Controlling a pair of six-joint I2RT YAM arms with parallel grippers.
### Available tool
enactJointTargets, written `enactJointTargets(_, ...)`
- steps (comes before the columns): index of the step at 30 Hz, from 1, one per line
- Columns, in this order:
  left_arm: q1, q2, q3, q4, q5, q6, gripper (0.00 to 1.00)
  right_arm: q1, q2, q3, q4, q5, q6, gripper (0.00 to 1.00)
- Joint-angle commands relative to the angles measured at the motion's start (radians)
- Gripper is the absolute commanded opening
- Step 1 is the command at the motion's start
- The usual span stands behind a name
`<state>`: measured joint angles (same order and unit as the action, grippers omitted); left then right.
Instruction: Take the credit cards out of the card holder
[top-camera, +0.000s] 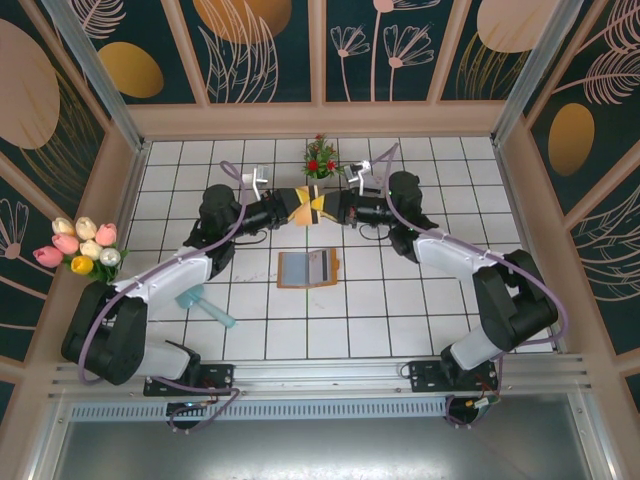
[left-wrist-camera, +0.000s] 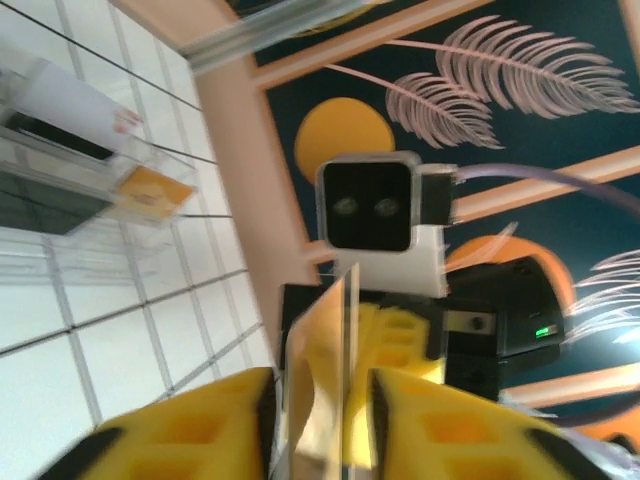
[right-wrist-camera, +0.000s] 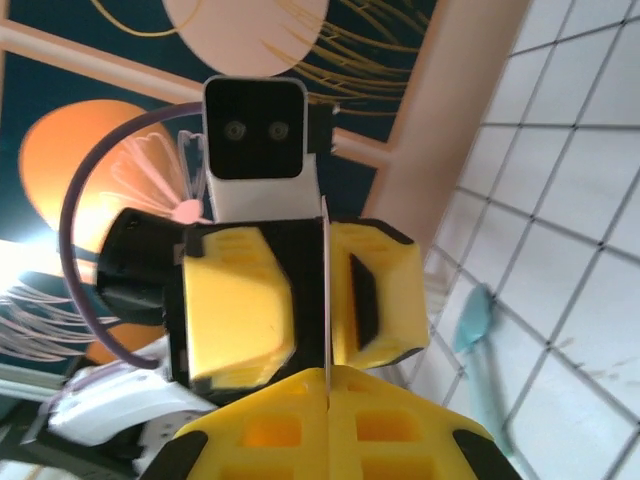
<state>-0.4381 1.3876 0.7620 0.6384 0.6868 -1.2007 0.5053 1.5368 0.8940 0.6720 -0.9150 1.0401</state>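
Right gripper (right-wrist-camera: 327, 425) is clamped shut on a thin card (left-wrist-camera: 318, 380), whose colour is unclear edge-on. It holds the card in the air nose to nose with the left gripper (right-wrist-camera: 312, 300), whose jaws stand slightly parted on either side of the same card. Below them the card holder (top-camera: 307, 268) lies open on the desk (top-camera: 400, 300), with a teal scoop near the left arm; this looks like a hand-over, so next the left gripper should back clear and the right lay the card down.

From above, most of the thin card (left-wrist-camera: 318, 380) shows between the yellow fingers. In the left wrist view the clear tray (left-wrist-camera: 90, 190) is blurry and cut off.
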Motion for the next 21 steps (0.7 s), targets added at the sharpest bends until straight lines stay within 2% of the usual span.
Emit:
enactJointTargets(1, 0.015, -0.039, 0.083, -0.302, -0.130, 0.130, 0.61, -0.050, -0.025, 0.117, -0.406, 0.106, -0.338, 0.00)
enactJointTargets(4, 0.034, -0.049, 0.124, -0.533, -0.276, 0.235, 0.80, -0.100, -0.022, 0.228, -0.716, 0.244, -0.610, 0.00)
enactJointTargets(7, 0.046, -0.064, 0.129, -0.643, -0.375, 0.303, 0.88, -0.149, 0.005, 0.334, -0.884, 0.316, -0.800, 0.00)
enactJointTargets(12, 0.056, -0.070, 0.133, -0.725, -0.446, 0.361, 0.98, -0.161, 0.017, 0.436, -1.002, 0.465, -1.156, 0.00)
enactJointTargets(17, 0.059, -0.066, 0.140, -0.756, -0.473, 0.406, 0.99, -0.191, 0.113, 0.616, -1.230, 0.557, -1.415, 0.00)
enactJointTargets(21, 0.058, -0.055, 0.148, -0.757, -0.464, 0.417, 0.99, -0.211, 0.205, 0.729, -1.397, 0.704, -1.575, 0.00)
